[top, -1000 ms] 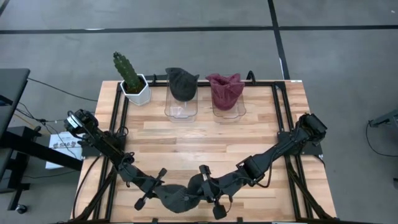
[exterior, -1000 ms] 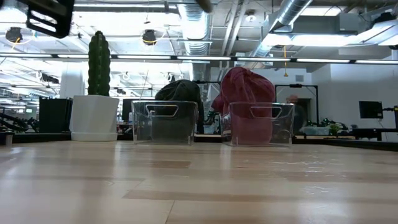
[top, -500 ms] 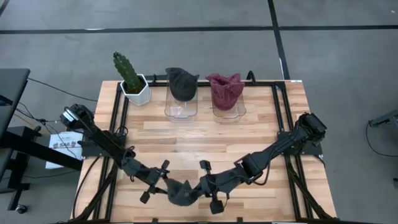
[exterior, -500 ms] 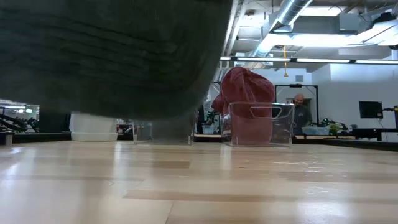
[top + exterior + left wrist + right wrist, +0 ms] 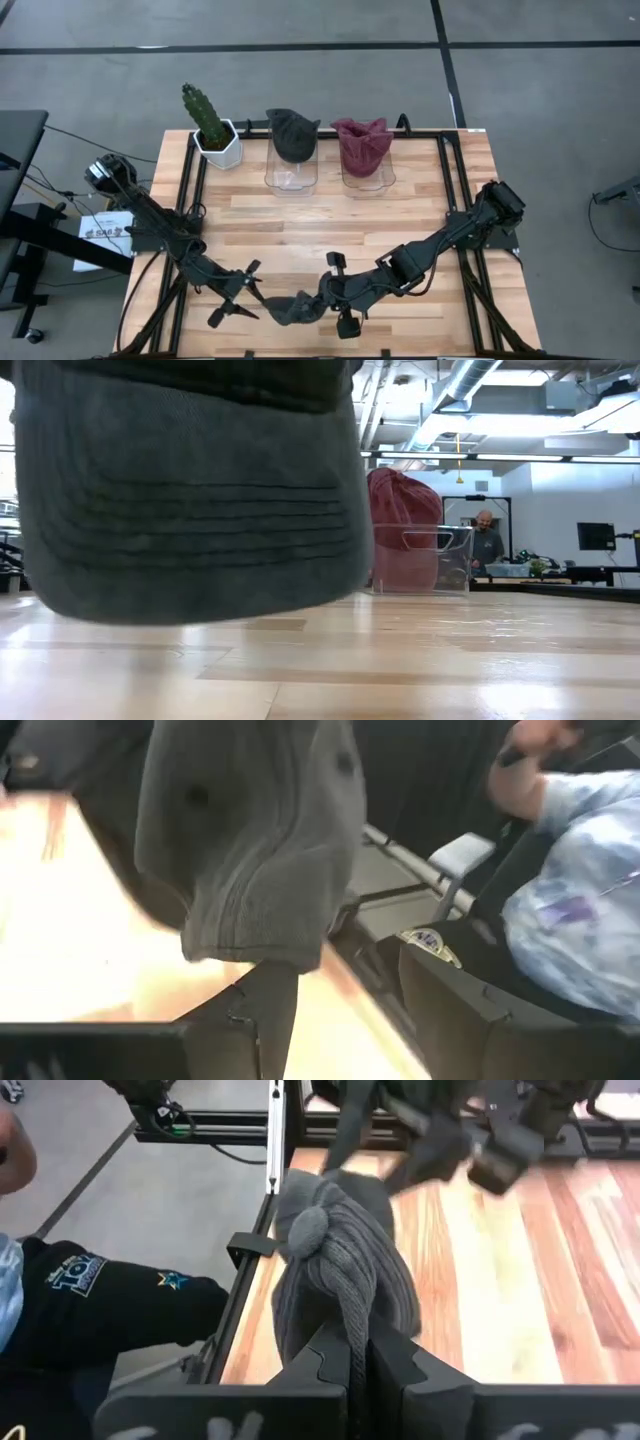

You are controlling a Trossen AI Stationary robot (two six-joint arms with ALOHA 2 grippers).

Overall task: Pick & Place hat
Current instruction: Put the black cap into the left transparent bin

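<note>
now hat (image 5: pixel 340 1285) between right fingers (image 5: pixel 330 1365)

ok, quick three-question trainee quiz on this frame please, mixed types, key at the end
1. True or false: the right hand is shut on the grey baseball cap with a button on top.
2. Which clear plastic bin holds the maroon hat? A) the one nearer the potted green cactus B) the one farther from it
3. Fill in: the left hand has its fingers ____, just beside the grey hat at the near edge of the wooden table.

Key: 1 true; 2 B; 3 open
</note>
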